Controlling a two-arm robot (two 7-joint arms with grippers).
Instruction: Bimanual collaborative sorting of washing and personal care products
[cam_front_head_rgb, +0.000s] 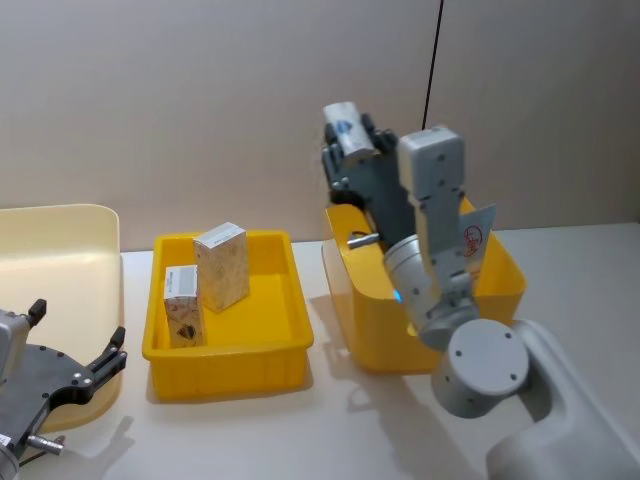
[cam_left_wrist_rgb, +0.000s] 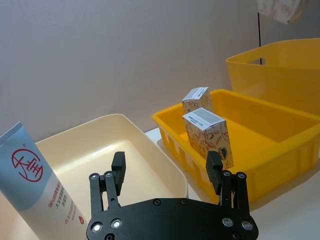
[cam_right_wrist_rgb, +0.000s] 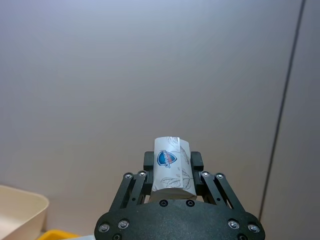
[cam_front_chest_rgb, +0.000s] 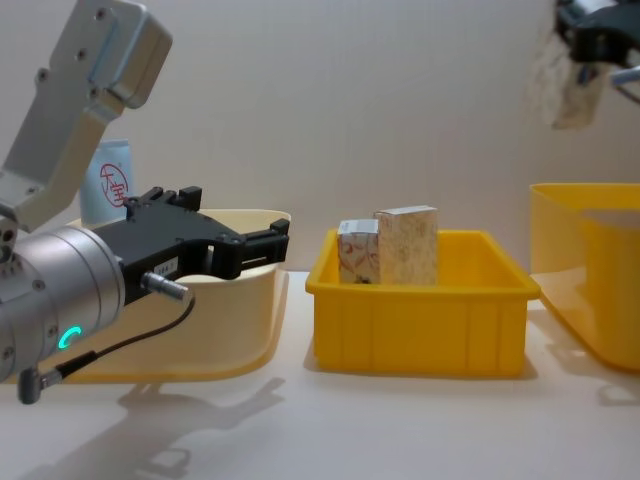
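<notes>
Mid-sort on your bench (cam_front_head_rgb: 330, 430): the right end effector (cam_right_wrist_rgb: 172, 172) is raised high above the deep yellow bin (cam_front_head_rgb: 500, 290) on your right, its fingers (cam_right_wrist_rgb: 197, 161) pinching a small pale carton with a blue shield logo (cam_right_wrist_rgb: 171, 170), held well clear of every container. Two cartons with orange-brown print still stand upright, just beside each other, in the shallow yellow tray (cam_front_head_rgb: 285, 345) at centre, the taller carton (cam_front_head_rgb: 221, 265) behind the shorter carton (cam_front_head_rgb: 182, 306), so that part of the sort is still to do. A pale blue tube with a red round logo (cam_left_wrist_rgb: 35, 180) leans in the cream bin (cam_left_wrist_rgb: 110, 135) at your left, which reads as an item placed. A second tube with red print (cam_front_head_rgb: 476, 243) juts from the deep yellow bin behind the right arm; how much else lies in there is hidden. Your left end effector (cam_left_wrist_rgb: 167, 172) hovers low beside the cream bin, fingers spread and holding nothing. What remains, by the look of it, is lowering the lifted carton into the deep bin and sorting the two cartons left in the tray.
</notes>
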